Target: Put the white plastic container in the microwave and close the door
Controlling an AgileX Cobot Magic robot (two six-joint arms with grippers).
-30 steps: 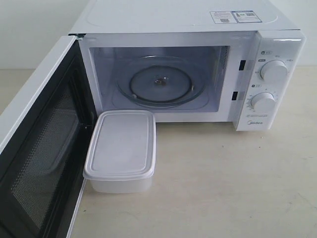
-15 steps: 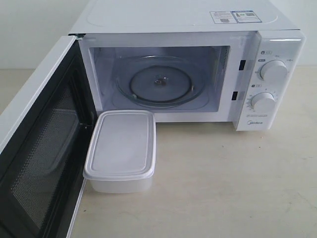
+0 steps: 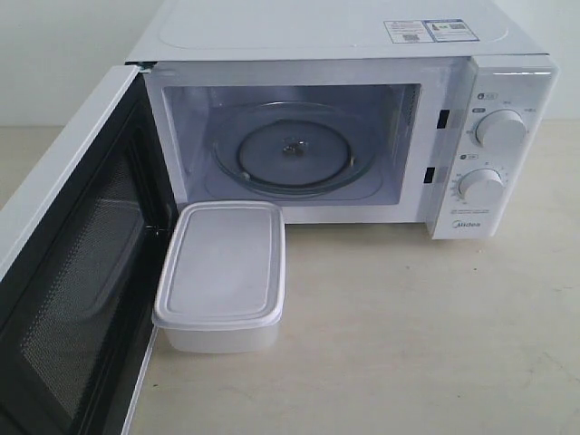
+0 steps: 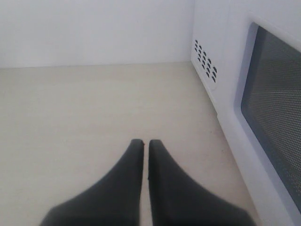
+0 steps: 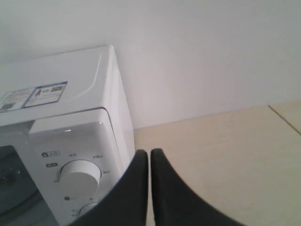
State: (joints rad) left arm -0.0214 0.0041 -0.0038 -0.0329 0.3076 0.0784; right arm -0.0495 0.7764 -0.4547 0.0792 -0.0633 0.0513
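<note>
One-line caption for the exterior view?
White plastic container sits lidded on the table before the microwave, door wide open, turntable empty.

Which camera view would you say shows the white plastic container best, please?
The exterior view: the white plastic container sits whole on the table, lid on, in front of the open microwave. Neither wrist view shows it at all.

Container [image 3: 222, 272] on table [image 3: 408, 335] before microwave [image 3: 308, 32], door [image 3: 68, 263] touching its left, turntable [image 3: 294, 154] inside
</note>
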